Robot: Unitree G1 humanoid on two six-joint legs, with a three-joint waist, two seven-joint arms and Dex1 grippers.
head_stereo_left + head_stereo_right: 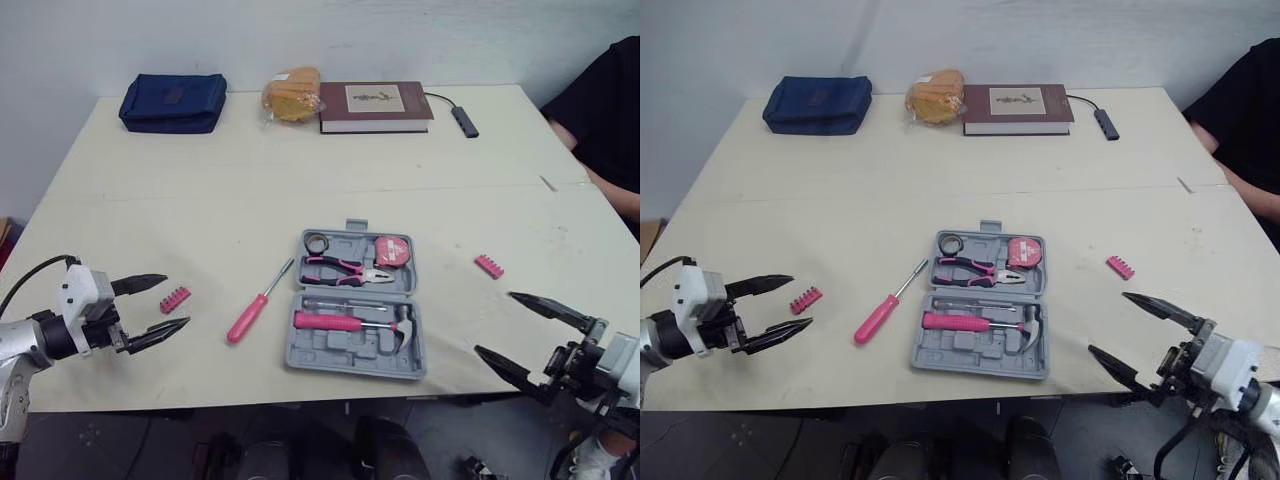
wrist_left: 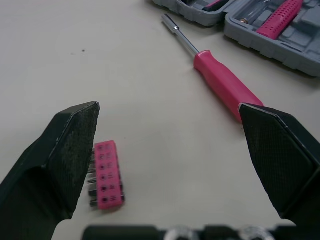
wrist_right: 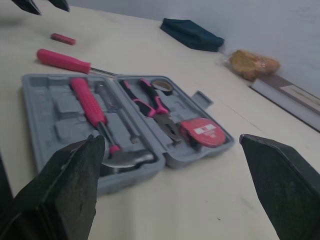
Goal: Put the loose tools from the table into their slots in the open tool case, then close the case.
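Observation:
The grey tool case [image 1: 356,345] lies open near the table's front edge. It holds a pink-handled hammer [image 1: 350,322], pliers [image 1: 345,268], a tape measure [image 1: 392,250] and a roll of tape [image 1: 317,243]. A pink screwdriver [image 1: 256,306] lies just left of the case. Further left a pink bit holder [image 1: 175,299] rests between the open fingers of my left gripper [image 1: 155,305], untouched. A second pink bit holder [image 1: 488,266] lies to the right of the case. My right gripper [image 1: 510,337] hangs open and empty at the front right edge.
Along the far edge sit a blue pouch [image 1: 173,102], a bagged bread roll [image 1: 291,95], a dark red book [image 1: 374,106] and a black cabled adapter [image 1: 464,121]. A person in black [image 1: 608,110] sits at the right side.

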